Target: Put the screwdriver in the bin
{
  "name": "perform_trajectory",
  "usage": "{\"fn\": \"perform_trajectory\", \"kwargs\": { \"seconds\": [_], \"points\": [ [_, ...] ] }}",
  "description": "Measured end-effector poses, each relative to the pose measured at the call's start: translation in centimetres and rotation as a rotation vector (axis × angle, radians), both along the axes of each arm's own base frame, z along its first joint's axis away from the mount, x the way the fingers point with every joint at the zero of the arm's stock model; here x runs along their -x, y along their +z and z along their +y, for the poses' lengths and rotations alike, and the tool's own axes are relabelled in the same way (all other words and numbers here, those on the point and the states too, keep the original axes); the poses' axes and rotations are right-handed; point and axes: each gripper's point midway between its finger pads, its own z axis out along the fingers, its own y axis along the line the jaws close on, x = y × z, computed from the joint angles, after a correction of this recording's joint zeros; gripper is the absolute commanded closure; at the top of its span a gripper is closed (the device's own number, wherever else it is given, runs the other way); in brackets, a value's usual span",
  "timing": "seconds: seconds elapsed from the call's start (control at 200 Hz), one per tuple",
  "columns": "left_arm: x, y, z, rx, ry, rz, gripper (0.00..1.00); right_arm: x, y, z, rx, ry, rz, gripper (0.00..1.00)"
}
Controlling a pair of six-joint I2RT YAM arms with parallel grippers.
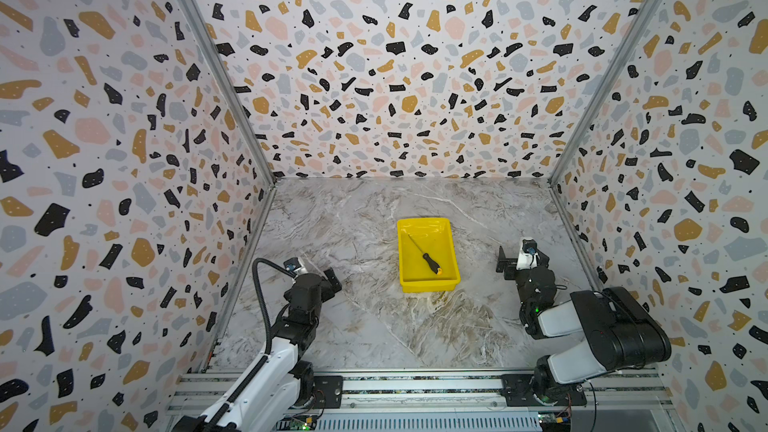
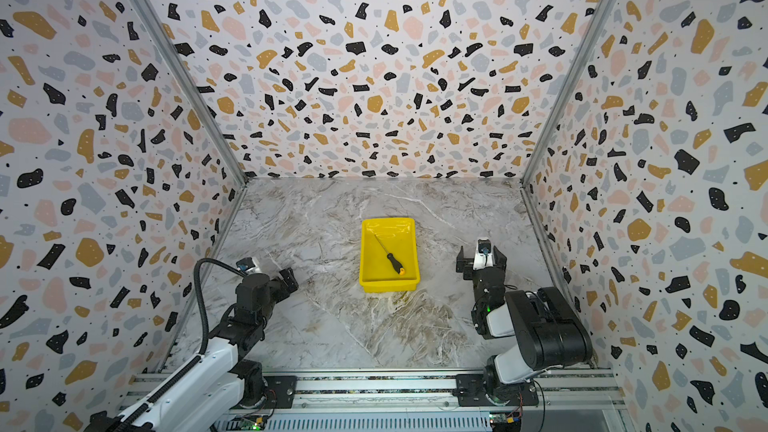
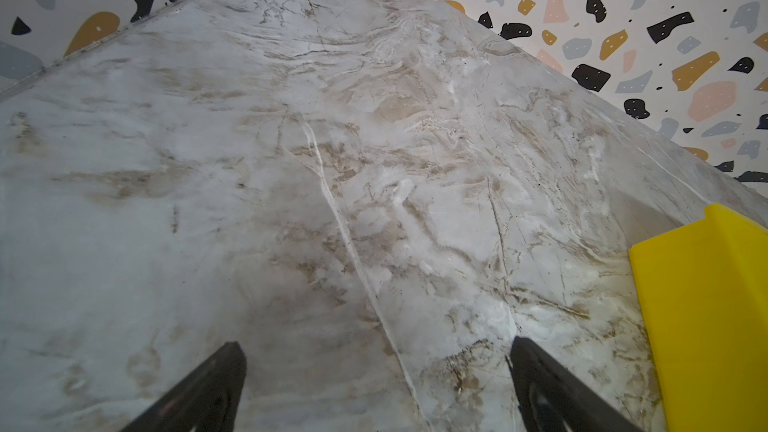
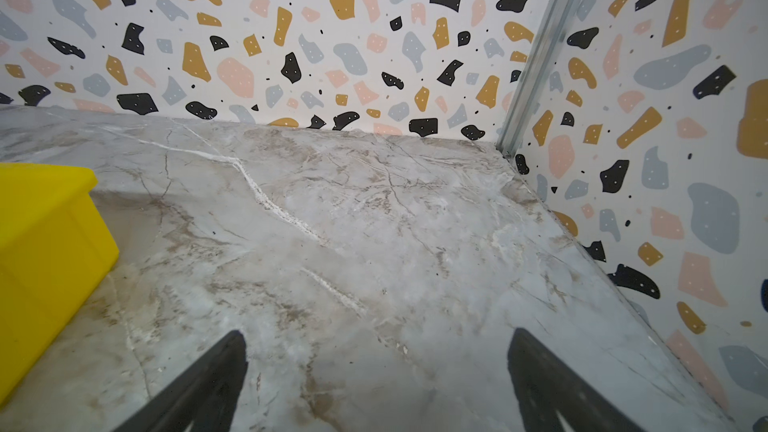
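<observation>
The screwdriver (image 1: pixel 424 256) lies inside the bin (image 1: pixel 430 285), which sits to the left of the right gripper (image 4: pixel 376 342) and clear of it. Both that and the left gripper (image 3: pixel 376 347) gape wide, empty. The task looks done, so any retreat should avoid nudging the bin.

Yel. bin (image 1: pixel 430 284), marble tbl (image 1: pixel 374 326), terrazzo walls (image 1: pixel 374 56).

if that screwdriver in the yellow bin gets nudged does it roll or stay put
The screwdriver probably rolls readily: its handle looks rounded and it lies flat on the smooth floor of the bin, though the walls should stop it. It likely feels stiff and handle-heavy, given the thin metal shaft.
</observation>
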Motion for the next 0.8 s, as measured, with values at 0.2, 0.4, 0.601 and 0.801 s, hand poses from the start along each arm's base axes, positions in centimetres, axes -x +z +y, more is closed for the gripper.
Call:
{"fn": "perform_trajectory", "kwargs": {
  "seconds": [0.2, 0.4, 0.601, 0.801],
  "points": [
    [-0.2, 0.0, 1.4, -0.023, 0.088, 0.003, 0.00, 0.0, 0.0, 0.1, -0.002, 0.012, 0.001, 0.01],
    [-3.4, 5.6, 3.3, -0.125, 0.205, -0.104, 0.00, -0.1, 0.0, 0.1, -0.004, 0.017, 0.001, 0.01],
    [-6.0, 7.8, 4.6, -0.303, 0.255, -0.159, 0.00, -0.1, 0.0, 0.1, -0.006, 0.026, 0.000, 0.01],
    [-5.7, 5.0, 4.5, -0.438, 0.173, -0.108, 0.00, -0.2, -0.2, 0.2, -0.005, 0.029, 0.011, 0.01]
  ]
}}
